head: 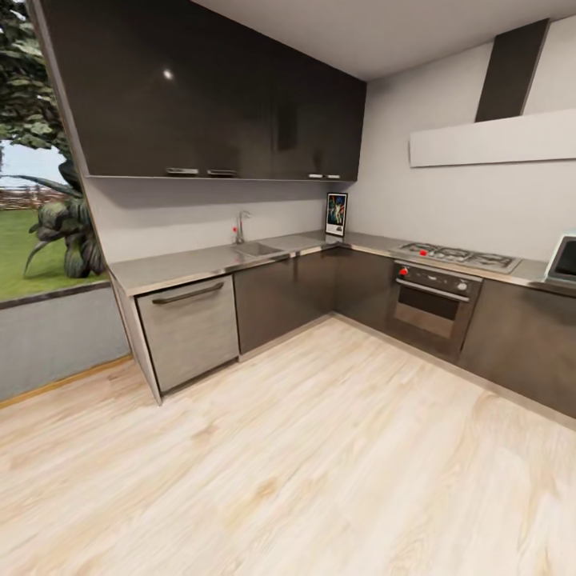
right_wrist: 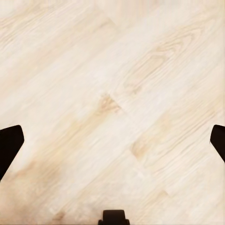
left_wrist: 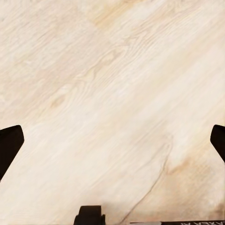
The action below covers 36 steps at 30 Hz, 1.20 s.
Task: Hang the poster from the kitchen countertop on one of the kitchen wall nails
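Wrist views have both sets of jaws spread wide over pale wood floor, holding nothing, while across the kitchen the poster stands upright in the bench corner, between sink and hob.

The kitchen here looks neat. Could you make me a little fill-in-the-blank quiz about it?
1. The poster stands in the ____ of the countertop, against the wall.
2. The sink lies to the ____ of the poster.
3. Both wrist cameras look down on a pale ____ floor.

Missing words: corner; left; wooden
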Tool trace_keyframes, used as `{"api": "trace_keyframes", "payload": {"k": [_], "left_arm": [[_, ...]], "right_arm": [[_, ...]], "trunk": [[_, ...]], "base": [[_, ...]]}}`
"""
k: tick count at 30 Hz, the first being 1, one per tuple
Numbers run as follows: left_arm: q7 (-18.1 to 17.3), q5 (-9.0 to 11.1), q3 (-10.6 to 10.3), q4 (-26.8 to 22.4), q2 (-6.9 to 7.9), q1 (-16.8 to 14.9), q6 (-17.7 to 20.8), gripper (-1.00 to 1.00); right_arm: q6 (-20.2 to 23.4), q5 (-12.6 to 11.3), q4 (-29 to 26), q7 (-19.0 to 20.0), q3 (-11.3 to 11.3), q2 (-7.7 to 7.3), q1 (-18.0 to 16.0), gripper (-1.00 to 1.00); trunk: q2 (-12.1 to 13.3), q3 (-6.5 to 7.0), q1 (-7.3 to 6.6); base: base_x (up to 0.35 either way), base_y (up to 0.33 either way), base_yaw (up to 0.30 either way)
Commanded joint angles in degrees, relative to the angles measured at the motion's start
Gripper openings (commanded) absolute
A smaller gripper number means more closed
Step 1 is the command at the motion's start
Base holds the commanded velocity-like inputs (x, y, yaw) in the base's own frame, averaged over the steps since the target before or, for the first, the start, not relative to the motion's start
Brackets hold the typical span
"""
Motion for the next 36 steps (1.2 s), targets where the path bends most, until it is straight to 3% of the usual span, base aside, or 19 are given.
{"api": "trace_keyframes", "payload": {"k": [1, 36], "left_arm": [[0.0, -0.2, 0.1, -0.1, -0.03, 0.0, 0.0, 1.00], [0.0, -0.2, 0.1, -0.1, -0.03, 0.0, 0.0, 1.00]], "right_arm": [[-0.2, -0.1, 0.1, 0.0, 0.0, -0.01, 0.0, 1.00], [-0.2, -0.1, 0.1, 0.0, 0.0, -0.01, 0.0, 1.00]], "trunk": [[0.0, -0.05, 0.04], [0.0, -0.05, 0.04]], "base": [[0.336, -0.105, 0.000], [0.336, -0.105, 0.000]]}}
